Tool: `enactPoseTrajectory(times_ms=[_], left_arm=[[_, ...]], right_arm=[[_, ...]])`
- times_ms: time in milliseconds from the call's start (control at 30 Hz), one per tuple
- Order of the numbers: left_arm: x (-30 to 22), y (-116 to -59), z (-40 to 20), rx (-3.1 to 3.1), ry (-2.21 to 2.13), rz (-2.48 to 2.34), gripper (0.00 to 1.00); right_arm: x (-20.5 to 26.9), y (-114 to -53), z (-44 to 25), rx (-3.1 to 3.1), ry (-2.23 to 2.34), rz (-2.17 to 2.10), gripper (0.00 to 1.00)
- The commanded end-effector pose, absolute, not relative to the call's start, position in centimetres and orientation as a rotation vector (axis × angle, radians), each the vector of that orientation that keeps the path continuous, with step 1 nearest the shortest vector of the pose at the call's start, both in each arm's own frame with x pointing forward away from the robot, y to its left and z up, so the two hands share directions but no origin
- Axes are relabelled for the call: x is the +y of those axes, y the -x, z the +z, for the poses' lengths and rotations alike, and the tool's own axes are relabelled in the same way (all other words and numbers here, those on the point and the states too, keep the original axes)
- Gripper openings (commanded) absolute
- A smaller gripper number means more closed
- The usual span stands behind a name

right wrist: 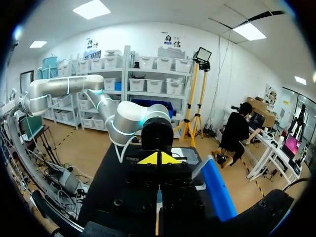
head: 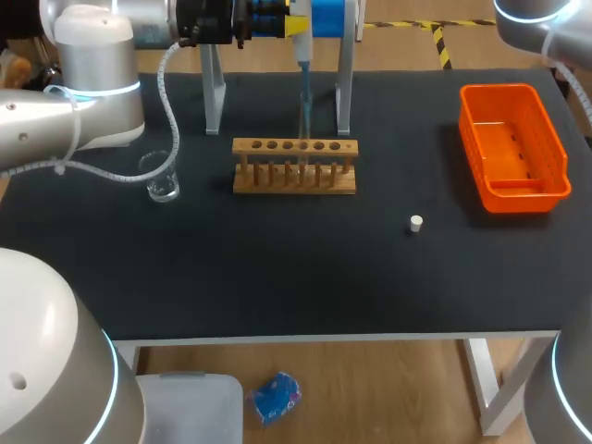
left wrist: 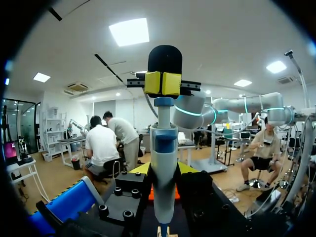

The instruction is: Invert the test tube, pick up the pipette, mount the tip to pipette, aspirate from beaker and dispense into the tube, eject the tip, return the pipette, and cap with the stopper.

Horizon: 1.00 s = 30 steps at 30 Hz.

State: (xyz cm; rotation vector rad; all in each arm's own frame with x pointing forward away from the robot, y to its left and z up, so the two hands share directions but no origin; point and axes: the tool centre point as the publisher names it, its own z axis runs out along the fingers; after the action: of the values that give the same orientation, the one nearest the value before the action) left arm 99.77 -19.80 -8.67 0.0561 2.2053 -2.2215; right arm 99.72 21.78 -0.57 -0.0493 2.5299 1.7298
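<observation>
At the stand (head: 344,83) behind the rack (head: 294,178), the left gripper (head: 298,26) appears closed on the upright pipette (left wrist: 163,163). It looks light, stiff and smooth, probably best held by its thick body. The right gripper (right wrist: 158,159) is closed and empty.

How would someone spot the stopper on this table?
Find the wooden rack in the middle of the black table, then the orange bin to its right. Between them, nearer the front edge, sits the stopper, the only small white cylinder.
</observation>
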Motion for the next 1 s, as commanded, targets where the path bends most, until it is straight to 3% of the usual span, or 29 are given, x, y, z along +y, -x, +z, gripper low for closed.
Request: enactPoseTrajectory(times_ms=[33,1000], left_arm=[[-19.8,-99.8,-8.6,2.208,-0.056,-2.22,0.0],[-19.8,-99.8,-8.6,2.208,-0.056,-2.22,0.0]], right_arm=[[21.8,-99.8,-0.8,2.538,0.051,1.729,0.0],[21.9,-99.7,-2.9,2.601,0.021,1.701,0.0]])
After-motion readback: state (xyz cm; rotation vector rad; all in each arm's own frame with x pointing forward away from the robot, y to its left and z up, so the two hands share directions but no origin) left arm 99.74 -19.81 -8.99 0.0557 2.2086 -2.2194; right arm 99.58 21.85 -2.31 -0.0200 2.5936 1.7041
